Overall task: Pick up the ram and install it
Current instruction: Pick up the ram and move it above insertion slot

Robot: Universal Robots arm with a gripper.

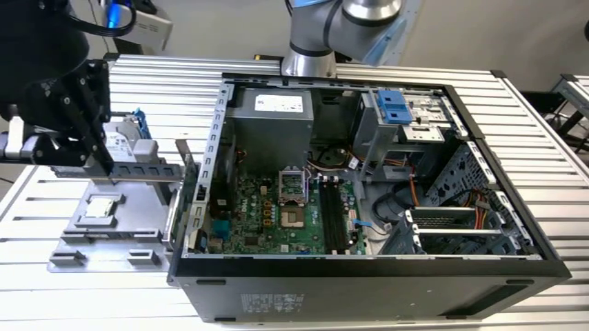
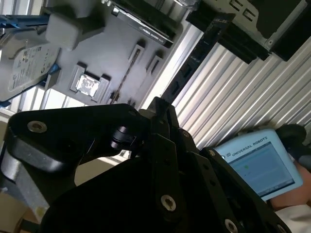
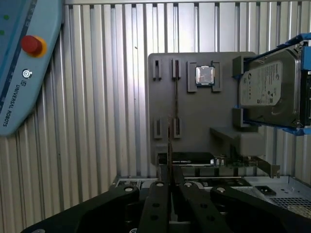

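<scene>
Gripper closed on the ram: in the first wrist view its two black fingers meet near the middle of the stick. The stick is seen edge-on as a thin dark line pointing away over the grey tray. In the second wrist view the ram shows its flat side, with a row of dark chips, and reaches out from the fingertips beyond the tray's edge. It appears to be held above the tray rather than resting in it. The narrow cradle on the tray, between small clips, looks empty.

A hard drive in a blue frame stands on the tray to one side of that cradle. A small square processor chip lies between them.

The open computer case sits just beside the tray, on the exterior view's right, with the long memory slots on its board.

Only the middle of the stick is gripped, so the free ends could swing or sag. Handling it well likely calls for a firm, steady grip, slow travel without twisting, and keeping the free ends above the tray's clips and the hard drive.
</scene>
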